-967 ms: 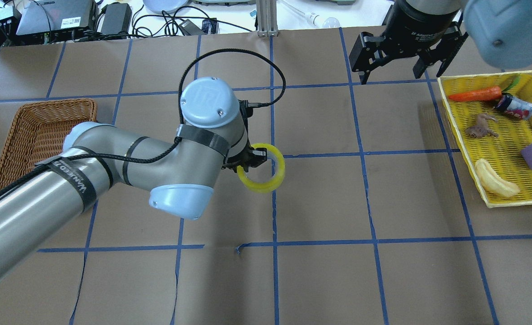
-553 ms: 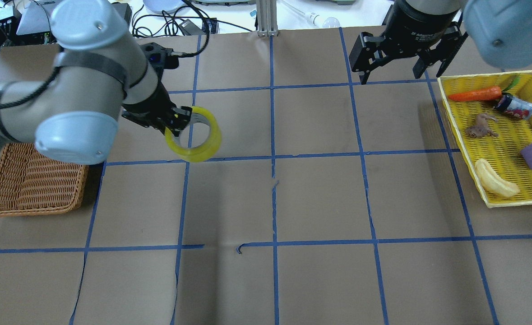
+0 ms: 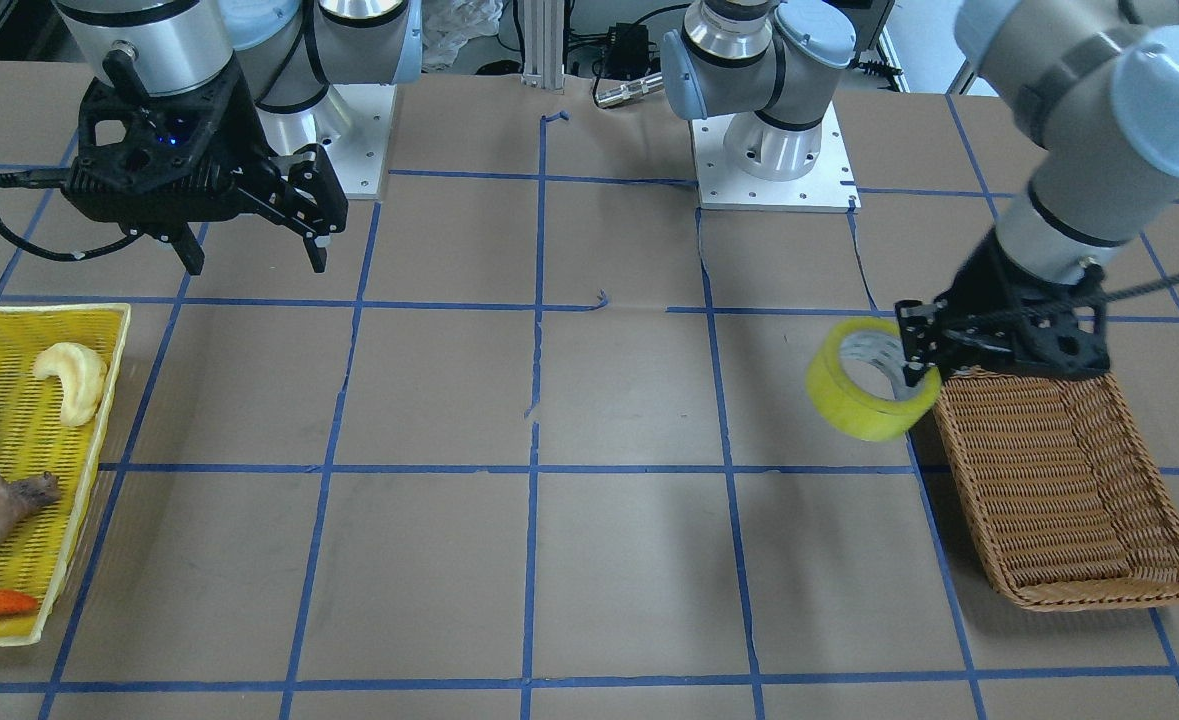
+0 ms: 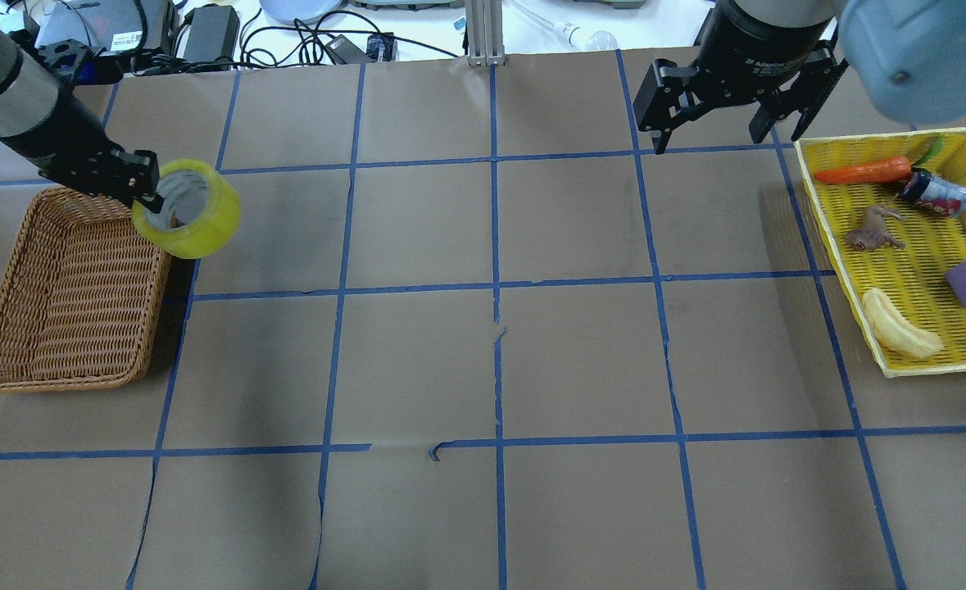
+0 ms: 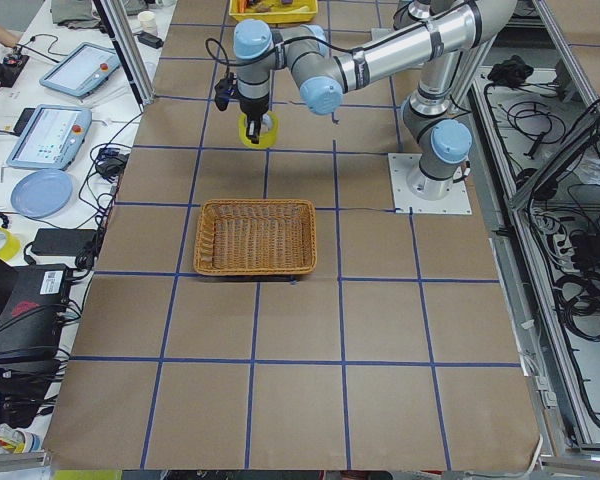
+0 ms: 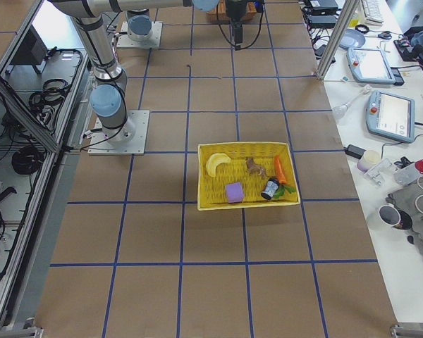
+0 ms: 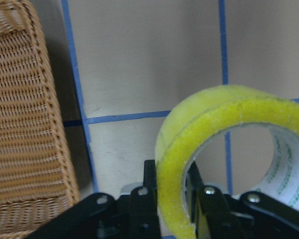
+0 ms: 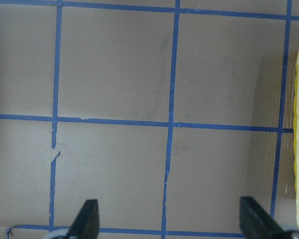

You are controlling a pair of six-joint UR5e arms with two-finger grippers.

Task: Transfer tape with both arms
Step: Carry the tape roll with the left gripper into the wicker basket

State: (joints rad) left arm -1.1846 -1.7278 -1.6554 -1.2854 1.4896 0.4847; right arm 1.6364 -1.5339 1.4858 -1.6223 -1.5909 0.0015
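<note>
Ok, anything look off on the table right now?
Only one thing: a blue tape line near the centre has a curled, lifted end and a gap. The yellow tape sits pinched in the left claw; nothing spilled.

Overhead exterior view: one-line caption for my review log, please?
Left tool grips the yellow tape beside the wicker basket; right tool hangs open near the yellow tray.

A robotics lab: arms (image 3: 774, 135) bolted to a taped-grid table (image 4: 581, 360), teach pendants (image 6: 390, 116), cables (image 5: 578, 290).
</note>
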